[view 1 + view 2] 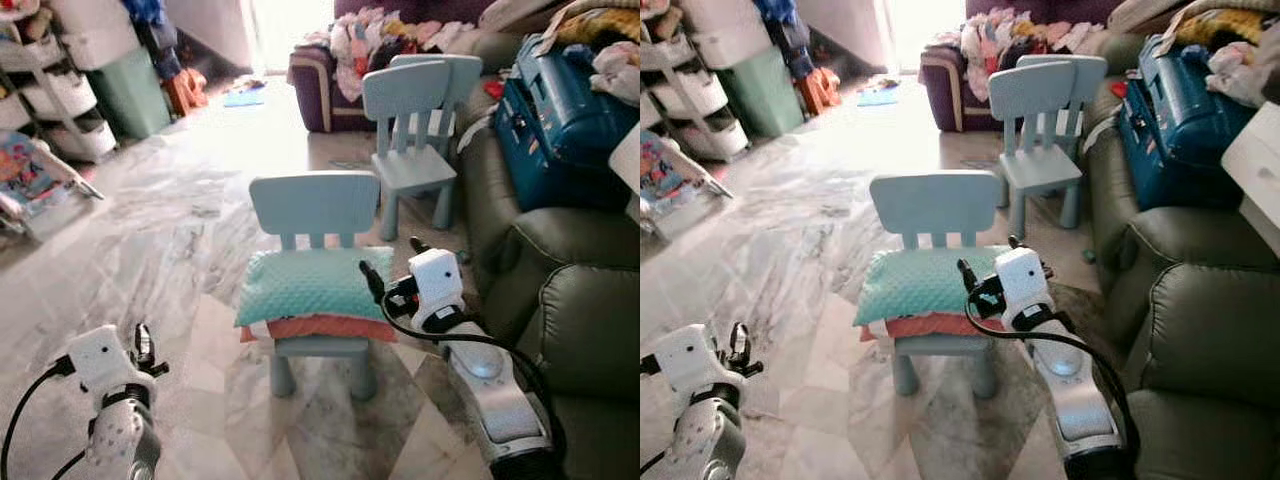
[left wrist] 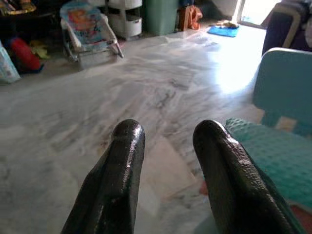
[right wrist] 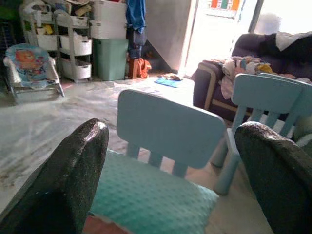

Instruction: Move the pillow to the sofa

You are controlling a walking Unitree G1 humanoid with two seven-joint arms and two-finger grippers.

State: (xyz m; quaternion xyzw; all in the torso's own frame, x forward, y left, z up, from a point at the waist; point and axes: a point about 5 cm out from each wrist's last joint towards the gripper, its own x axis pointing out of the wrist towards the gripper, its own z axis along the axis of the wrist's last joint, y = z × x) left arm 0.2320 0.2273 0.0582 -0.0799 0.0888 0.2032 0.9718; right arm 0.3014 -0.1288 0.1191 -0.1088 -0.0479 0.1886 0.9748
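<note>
Reach step — the right gripper [image 1: 388, 268], fingers spread wide and empty, hovers at the pillow [image 1: 300, 283]'s 3 o'clock edge. Next it probably must close on that edge; the left gripper [image 1: 143, 347], parted and empty, waits at 8 o'clock.

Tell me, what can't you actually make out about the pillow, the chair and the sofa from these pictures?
- Pillow: its right end is covered by the right gripper in both eye views, so contact cannot be told.
- Orange cushion beneath: only its edge shows, the pillow covers the rest.
- Small chair: back legs hidden behind its seat.
- Sofa: cut off by the right edge; seat partly under a blue case.
- Left gripper: open, fingertips plainly visible in the left wrist view.
</note>
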